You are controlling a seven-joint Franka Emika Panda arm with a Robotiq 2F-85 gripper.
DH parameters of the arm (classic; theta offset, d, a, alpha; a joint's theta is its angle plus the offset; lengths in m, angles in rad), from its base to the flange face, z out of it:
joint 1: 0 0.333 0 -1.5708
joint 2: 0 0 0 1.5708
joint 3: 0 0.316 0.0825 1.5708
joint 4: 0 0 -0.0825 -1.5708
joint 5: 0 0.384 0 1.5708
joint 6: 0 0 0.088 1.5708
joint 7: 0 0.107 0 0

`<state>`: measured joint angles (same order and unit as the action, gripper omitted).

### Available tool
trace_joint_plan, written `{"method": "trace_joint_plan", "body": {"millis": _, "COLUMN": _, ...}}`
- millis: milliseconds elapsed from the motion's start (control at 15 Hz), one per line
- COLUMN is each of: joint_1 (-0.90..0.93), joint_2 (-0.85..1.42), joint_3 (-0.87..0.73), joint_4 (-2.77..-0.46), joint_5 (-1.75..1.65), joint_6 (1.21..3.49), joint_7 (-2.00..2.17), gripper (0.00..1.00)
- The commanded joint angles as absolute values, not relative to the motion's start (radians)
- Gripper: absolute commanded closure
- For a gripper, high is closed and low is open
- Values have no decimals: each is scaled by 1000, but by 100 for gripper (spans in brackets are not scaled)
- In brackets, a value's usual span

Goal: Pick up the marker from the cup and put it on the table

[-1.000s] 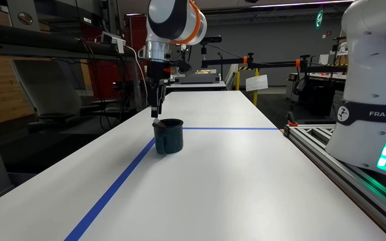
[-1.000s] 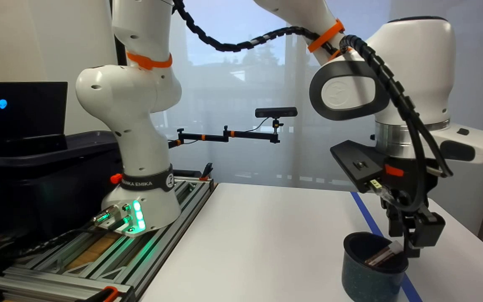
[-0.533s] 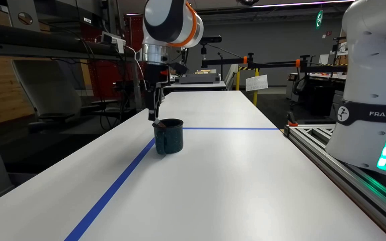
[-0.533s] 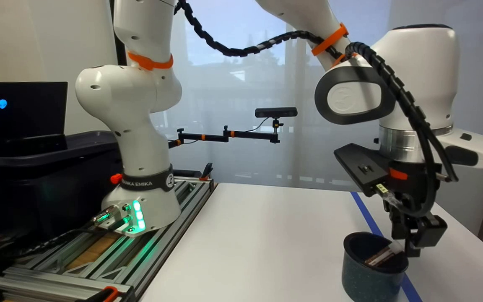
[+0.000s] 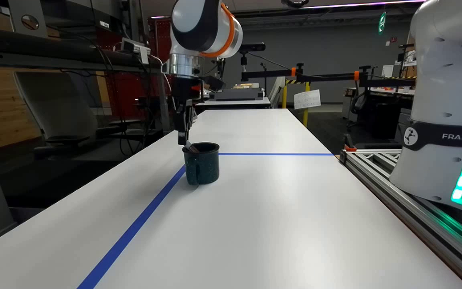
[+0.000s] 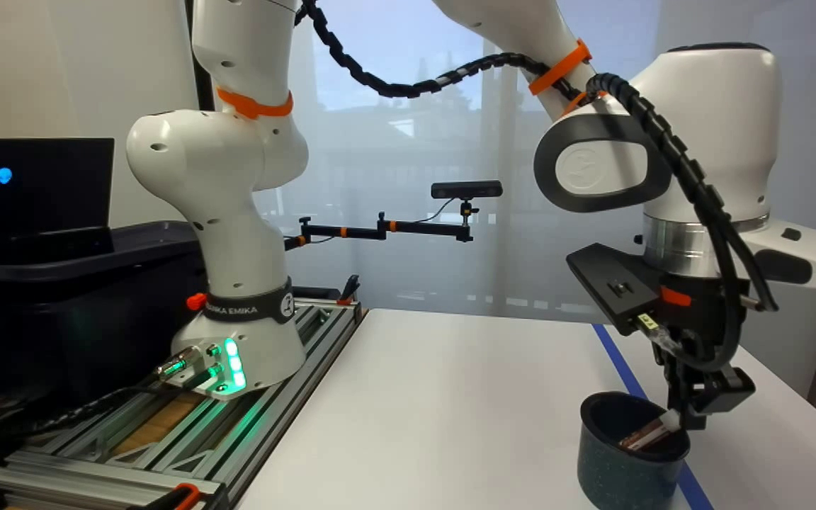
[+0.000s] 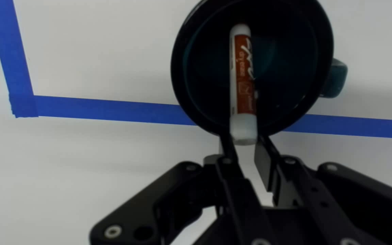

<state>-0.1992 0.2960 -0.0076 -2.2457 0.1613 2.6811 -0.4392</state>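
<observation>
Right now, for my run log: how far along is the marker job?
Done: the hand is in position, jaws either side of the upper white end of the marker. Under way: the grasp; whether they grip yet isn't clear. Left: lifting it from the cup, where it leans, then laying it on the table.

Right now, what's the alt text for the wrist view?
Red-and-white dry-erase marker leaning in a dark cup, the pincer straddling its white end at the rim; firm grip unclear. Blue tape marks the white table beneath.
</observation>
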Motion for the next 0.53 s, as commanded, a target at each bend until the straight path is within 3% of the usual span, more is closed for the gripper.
{"method": "trace_joint_plan", "body": {"millis": 0, "joint_1": -211, "joint_2": 224, "joint_3": 2, "joint_4": -2268, "joint_5": 163, "joint_6": 2648, "joint_7": -433, "gripper": 95}}
{"method": "trace_joint_plan", "body": {"millis": 467, "joint_1": -200, "joint_2": 102, "joint_3": -34, "joint_4": -2310, "joint_5": 157, "joint_6": 2645, "joint_7": -416, "gripper": 95}}
